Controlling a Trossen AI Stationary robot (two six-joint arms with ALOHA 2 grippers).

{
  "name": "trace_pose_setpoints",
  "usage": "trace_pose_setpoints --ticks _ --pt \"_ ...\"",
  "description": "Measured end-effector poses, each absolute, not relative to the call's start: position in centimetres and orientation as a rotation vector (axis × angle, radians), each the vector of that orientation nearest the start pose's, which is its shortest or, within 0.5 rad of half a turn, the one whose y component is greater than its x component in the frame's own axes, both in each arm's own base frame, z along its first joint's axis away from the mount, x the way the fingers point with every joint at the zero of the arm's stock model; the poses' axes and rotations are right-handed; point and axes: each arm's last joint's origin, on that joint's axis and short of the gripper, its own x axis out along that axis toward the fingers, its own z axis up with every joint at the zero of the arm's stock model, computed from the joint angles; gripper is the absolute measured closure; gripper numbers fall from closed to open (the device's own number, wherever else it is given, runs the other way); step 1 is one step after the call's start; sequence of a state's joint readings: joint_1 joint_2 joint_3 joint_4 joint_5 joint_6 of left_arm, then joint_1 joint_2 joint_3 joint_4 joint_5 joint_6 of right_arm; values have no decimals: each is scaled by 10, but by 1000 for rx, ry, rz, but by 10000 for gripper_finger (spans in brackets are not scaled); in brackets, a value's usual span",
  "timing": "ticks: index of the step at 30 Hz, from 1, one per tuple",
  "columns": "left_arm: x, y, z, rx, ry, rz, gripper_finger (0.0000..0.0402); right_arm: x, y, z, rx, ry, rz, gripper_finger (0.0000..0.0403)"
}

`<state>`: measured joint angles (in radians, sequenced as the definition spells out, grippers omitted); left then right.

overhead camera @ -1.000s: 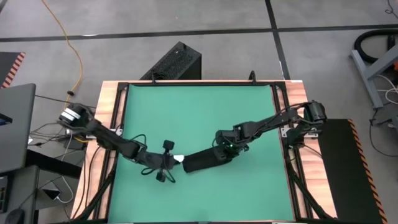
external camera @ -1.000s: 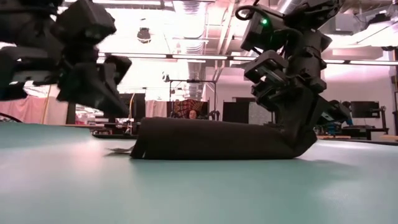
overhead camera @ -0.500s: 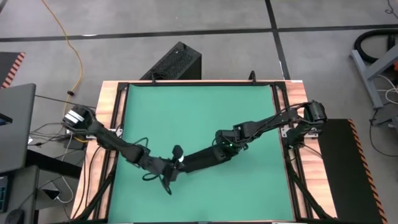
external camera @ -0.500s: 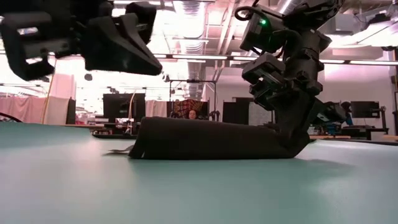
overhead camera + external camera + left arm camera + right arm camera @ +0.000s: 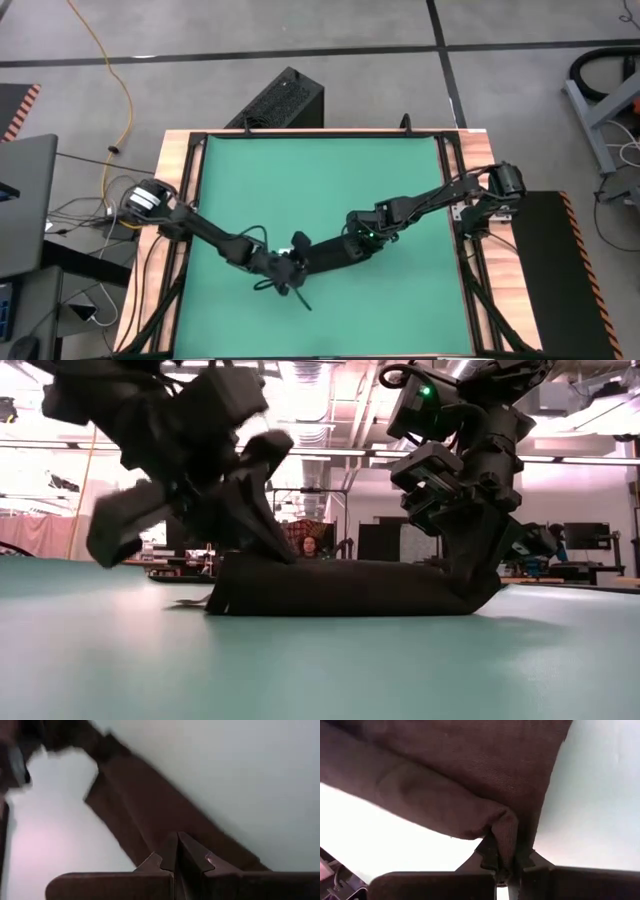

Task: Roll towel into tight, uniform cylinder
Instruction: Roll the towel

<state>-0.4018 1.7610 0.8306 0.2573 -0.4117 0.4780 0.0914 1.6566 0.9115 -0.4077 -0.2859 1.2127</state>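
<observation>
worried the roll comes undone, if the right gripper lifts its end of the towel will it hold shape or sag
Probably sag. The towel is soft cloth: it bunches into a fold where the right gripper pinches it. Its roll lies low and flattened on the mat, not round, so it looks loose and may unwind. The left gripper, fingers shut, is at the other end and could steady it.

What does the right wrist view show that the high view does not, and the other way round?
Only the right wrist view shows the right gripper shut on a pinched fold of the towel, with the cloth bunched between its fingers.

Only the high view shows the whole layout: the left gripper at the towel's other end, both arms reaching in from the sides, the green mat and the black box beyond the table.

Both show the dark towel lying on the mat with the right gripper at one end.
</observation>
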Motion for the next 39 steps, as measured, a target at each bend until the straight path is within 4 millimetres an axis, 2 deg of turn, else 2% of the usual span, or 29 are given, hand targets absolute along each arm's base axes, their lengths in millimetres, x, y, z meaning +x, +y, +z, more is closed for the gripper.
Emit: trace_pose_setpoints --ticks 9,22,33,39 --pt "314 -116 136 655 685 -121 402 300 36 157 1137 1216 -392 379" --pt "310 -112 130 575 767 -113 402 307 38 160 909 1093 -333 346" --pt "300 -125 127 620 807 -158 401 316 39 165 732 983 -212 344" --pt "295 -132 126 680 815 -134 401 321 31 168 616 935 -152 343"
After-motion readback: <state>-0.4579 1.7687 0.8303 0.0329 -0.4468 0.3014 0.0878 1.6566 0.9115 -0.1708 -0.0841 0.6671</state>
